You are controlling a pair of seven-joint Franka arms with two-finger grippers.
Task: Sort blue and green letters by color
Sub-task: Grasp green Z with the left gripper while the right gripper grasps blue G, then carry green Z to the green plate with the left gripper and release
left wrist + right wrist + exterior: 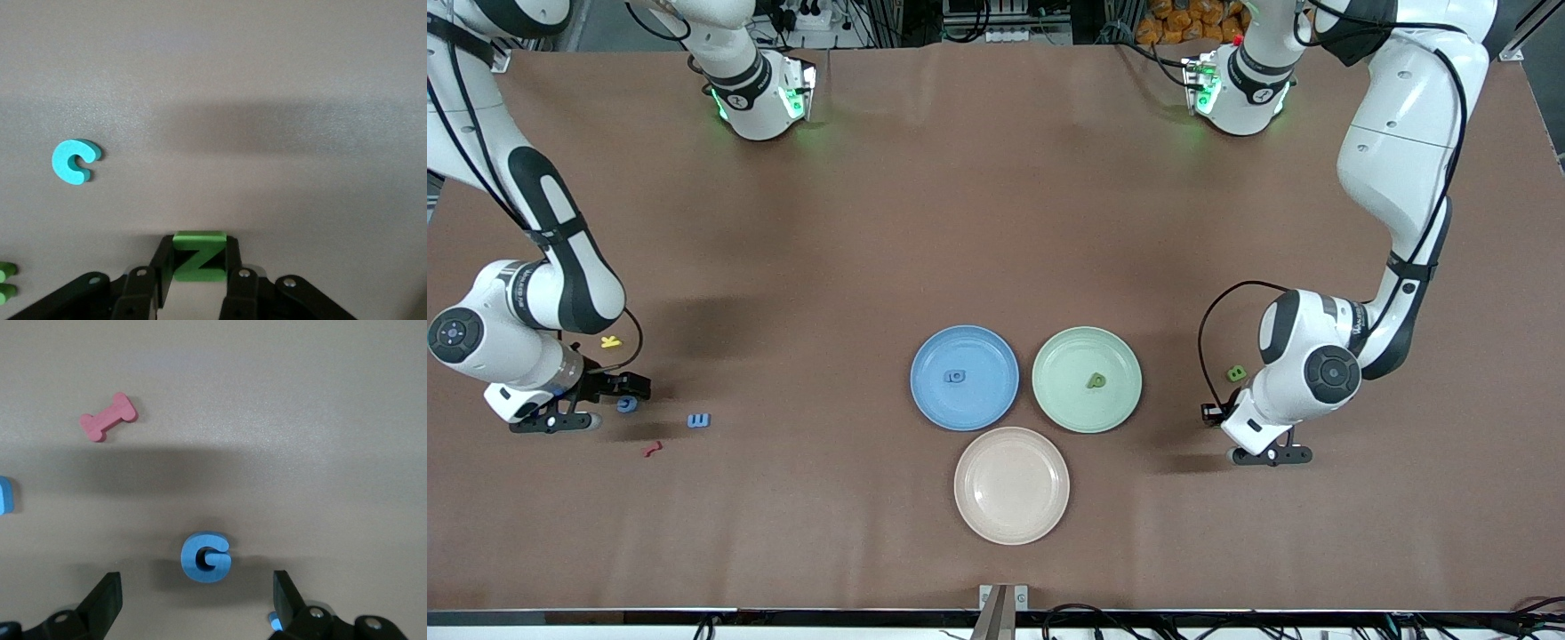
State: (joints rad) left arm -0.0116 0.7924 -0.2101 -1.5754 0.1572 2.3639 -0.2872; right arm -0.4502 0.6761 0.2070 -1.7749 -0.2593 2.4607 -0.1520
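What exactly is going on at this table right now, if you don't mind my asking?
Two arms are sorting small letters by color onto plates. The left gripper is low at its end of the table, its fingers closed on a green Z. The right gripper sits low and open around a blue G on the table at the other end. One blue letter already lies on the blue plate and one green letter on the green plate. The pink plate holds nothing.
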